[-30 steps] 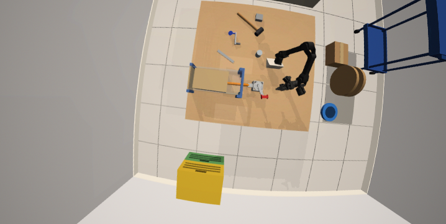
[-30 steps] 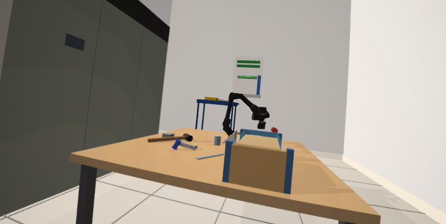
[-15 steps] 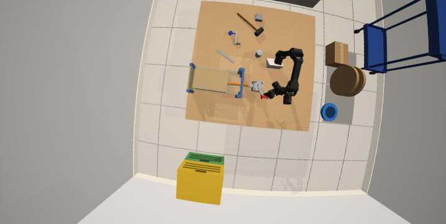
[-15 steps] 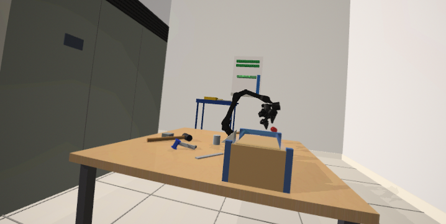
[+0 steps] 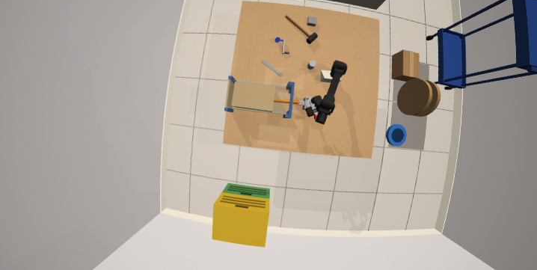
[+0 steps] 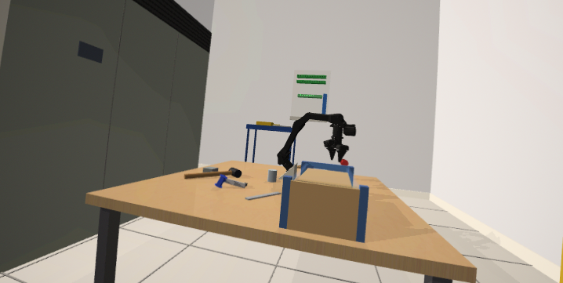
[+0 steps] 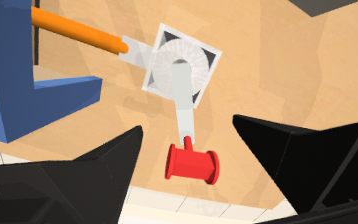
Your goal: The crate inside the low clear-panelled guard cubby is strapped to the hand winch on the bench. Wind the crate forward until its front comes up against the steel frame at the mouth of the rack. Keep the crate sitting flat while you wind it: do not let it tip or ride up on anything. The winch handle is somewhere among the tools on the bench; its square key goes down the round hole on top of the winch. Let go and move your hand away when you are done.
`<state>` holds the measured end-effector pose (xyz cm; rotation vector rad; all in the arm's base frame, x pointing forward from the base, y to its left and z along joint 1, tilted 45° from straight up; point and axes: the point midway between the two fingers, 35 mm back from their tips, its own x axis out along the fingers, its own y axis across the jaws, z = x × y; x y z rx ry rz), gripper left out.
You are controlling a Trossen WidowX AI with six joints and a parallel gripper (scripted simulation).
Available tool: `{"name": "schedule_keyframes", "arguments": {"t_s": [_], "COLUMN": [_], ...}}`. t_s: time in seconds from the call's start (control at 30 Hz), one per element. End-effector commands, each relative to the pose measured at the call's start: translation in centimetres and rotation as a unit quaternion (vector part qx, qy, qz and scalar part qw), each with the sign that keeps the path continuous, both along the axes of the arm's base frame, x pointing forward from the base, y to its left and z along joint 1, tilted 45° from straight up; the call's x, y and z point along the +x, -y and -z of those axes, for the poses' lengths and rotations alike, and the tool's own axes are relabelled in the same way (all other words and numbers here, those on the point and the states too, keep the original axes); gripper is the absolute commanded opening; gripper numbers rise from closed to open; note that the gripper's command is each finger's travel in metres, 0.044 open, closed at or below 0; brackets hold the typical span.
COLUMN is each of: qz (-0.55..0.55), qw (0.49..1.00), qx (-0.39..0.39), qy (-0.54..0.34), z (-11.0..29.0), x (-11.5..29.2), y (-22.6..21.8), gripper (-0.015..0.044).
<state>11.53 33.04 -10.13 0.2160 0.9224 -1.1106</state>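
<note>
The tan crate [image 5: 253,95] sits flat inside the clear-panelled cubby, with a gap between its front and the blue steel frame [image 5: 292,99] [image 7: 5,75]. An orange strap [image 5: 287,100] [image 7: 80,32] runs from it to the winch [image 7: 162,75]. A grey crank arm [image 7: 184,107] with a red knob [image 5: 315,116] [image 6: 344,161] [image 7: 192,164] is on the winch top; its key end is hidden. My gripper [image 6: 335,159] [image 7: 188,124] is open and empty, pointing down above the winch. In the wrist view the red knob appears between and slightly below the fingertips. Contact is not visible.
A blue-knobbed crank [image 5: 283,45] [image 6: 232,182], a flat bar [image 5: 271,67] [image 6: 263,195], a hammer [image 5: 298,27] [image 6: 208,175], a grey block [image 5: 311,20] and a grey cylinder [image 5: 312,64] [image 6: 271,175] lie or stand on the bench. A white wedge [image 5: 326,75] is near the arm.
</note>
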Motion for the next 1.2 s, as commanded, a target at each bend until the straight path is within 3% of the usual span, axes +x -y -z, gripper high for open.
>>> {"name": "schedule_keyframes", "arguments": {"t_s": [0.0, 0.2, 1.07, 1.17], "qz": [-0.002, -0.002, -0.002, 0.001], "qw": [1.000, 1.000, 1.000, 1.000], "qx": [-0.001, -0.001, -0.001, 0.001], "qy": [-0.007, -0.007, -0.006, -0.007], "z": [0.1, 2.5, 5.2, 4.9], "x": [-0.3, 0.1, 0.6, 0.5], "y": [-0.2, 2.1, 4.5, 4.2], "gripper": [0.0440, 0.0440, 0.0440, 0.0361]}}
